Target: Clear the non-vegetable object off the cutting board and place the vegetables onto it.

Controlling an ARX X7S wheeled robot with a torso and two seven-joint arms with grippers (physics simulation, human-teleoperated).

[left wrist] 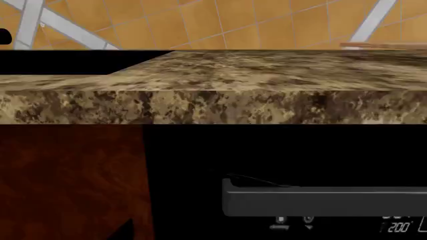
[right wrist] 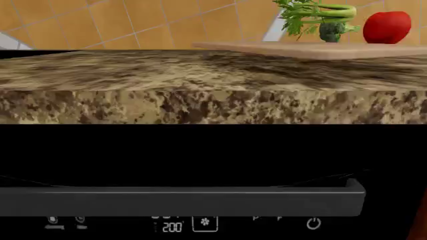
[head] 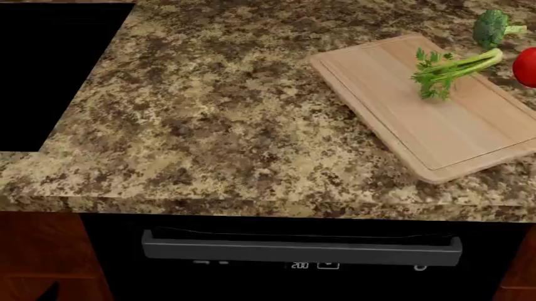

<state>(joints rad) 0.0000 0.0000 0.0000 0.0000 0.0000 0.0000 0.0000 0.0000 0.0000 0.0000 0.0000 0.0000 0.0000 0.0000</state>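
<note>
The light-wood cutting board (head: 423,119) lies on the granite counter at the right of the head view. The pale-green celery stalk (head: 456,69) with its leafy tuft lies across the board's far part. The broccoli head (head: 491,26) sits on the counter beyond the board. The red tomato-like ball (head: 526,66) sits at the right edge, off the board. The right wrist view shows the board's edge (right wrist: 293,46), the celery (right wrist: 317,12), the broccoli (right wrist: 329,31) and the red ball (right wrist: 387,27) from just above counter level. The left wrist view shows a sliver of the board (left wrist: 383,46). Neither gripper shows in any view.
The granite counter (head: 218,113) has a dark sink opening (head: 50,69) at the left. Below its front edge is a black oven with a grey handle (head: 302,248) and a display reading 200. Both wrist cameras face the counter's front edge (left wrist: 213,105) and the oven front (right wrist: 187,200).
</note>
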